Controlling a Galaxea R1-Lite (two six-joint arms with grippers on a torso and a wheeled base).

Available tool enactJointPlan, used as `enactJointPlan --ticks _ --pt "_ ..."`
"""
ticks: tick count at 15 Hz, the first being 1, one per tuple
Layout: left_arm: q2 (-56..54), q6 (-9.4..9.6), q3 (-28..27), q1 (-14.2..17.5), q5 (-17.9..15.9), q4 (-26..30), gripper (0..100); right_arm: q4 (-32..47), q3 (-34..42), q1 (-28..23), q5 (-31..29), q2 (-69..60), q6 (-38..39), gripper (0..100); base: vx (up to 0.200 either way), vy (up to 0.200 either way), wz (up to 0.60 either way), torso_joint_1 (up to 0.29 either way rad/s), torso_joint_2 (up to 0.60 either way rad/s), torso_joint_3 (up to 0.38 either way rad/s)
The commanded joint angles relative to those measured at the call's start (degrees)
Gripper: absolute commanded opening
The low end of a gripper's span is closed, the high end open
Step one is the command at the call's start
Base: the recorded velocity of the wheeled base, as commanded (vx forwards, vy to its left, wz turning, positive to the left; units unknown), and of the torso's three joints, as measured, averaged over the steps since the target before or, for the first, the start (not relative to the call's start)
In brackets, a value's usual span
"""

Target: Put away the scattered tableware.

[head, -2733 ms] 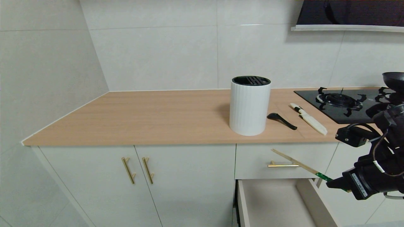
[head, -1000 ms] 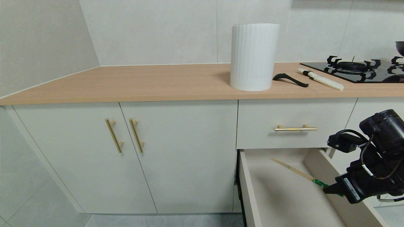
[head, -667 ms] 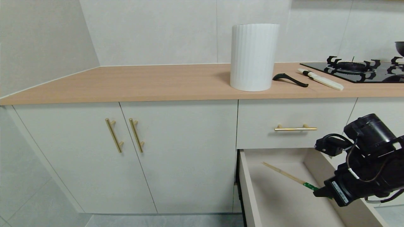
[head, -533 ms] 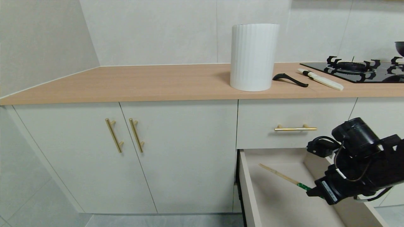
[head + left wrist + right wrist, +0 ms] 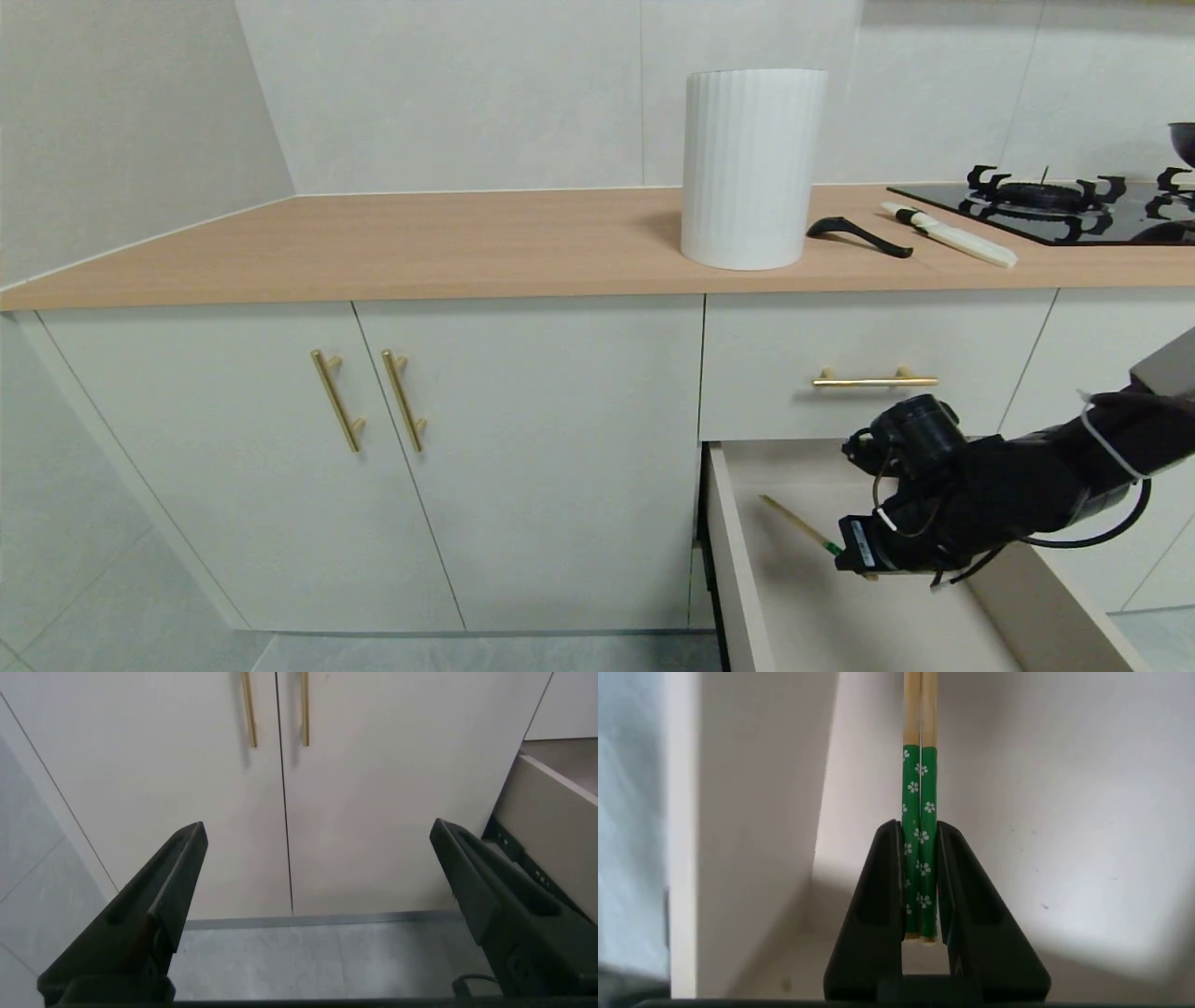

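Observation:
My right gripper (image 5: 845, 551) (image 5: 921, 905) is shut on a pair of wooden chopsticks (image 5: 794, 525) (image 5: 921, 812) with green flowered ends. It holds them low inside the open drawer (image 5: 733, 560), tips slanting up toward the drawer's left wall. On the wooden counter (image 5: 467, 247) a black spoon (image 5: 854, 233) and a white-sheathed knife (image 5: 948, 233) lie to the right of a tall white ribbed holder (image 5: 752, 168). My left gripper (image 5: 322, 915) is open and holds nothing, low in front of the cabinet doors (image 5: 280, 793).
A black gas hob (image 5: 1046, 201) sits at the counter's right end. A shut drawer with a gold handle (image 5: 873, 380) is directly above the open one. The double doors have gold handles (image 5: 369, 401). Tiled floor lies below.
The head camera has dropped somewhat but still looks down onto the counter. My right gripper has carried the chopsticks left and down, deeper into the open drawer.

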Motion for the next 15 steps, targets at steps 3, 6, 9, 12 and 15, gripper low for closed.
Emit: enactJointPlan --ticks 3,6,9,12,15 --pt "0.01 -0.01 0.0 0.01 -0.02 0.0 100 -0.22 -3.37 1.24 -2.88 9.48 2.1 0 0.0 0.0 0.0 0.0 0.0 0.0" --pt "0.01 -0.01 0.0 0.01 -0.02 0.0 100 -0.22 -4.6 1.59 -5.25 12.38 2.81 0 0.0 0.0 0.0 0.0 0.0 0.0" --pt "0.01 -0.01 0.0 0.01 -0.02 0.0 100 -0.22 -4.95 2.91 -7.45 13.78 2.89 0 0.0 0.0 0.0 0.0 0.0 0.0" --pt "0.01 -0.01 0.0 0.01 -0.02 0.0 100 -2.94 -4.78 5.02 -12.02 15.98 4.83 0 0.0 0.0 0.0 0.0 0.0 0.0" --pt "0.01 -0.01 0.0 0.01 -0.02 0.0 100 -3.56 -4.78 5.19 -13.43 16.68 5.0 0 0.0 0.0 0.0 0.0 0.0 0.0"
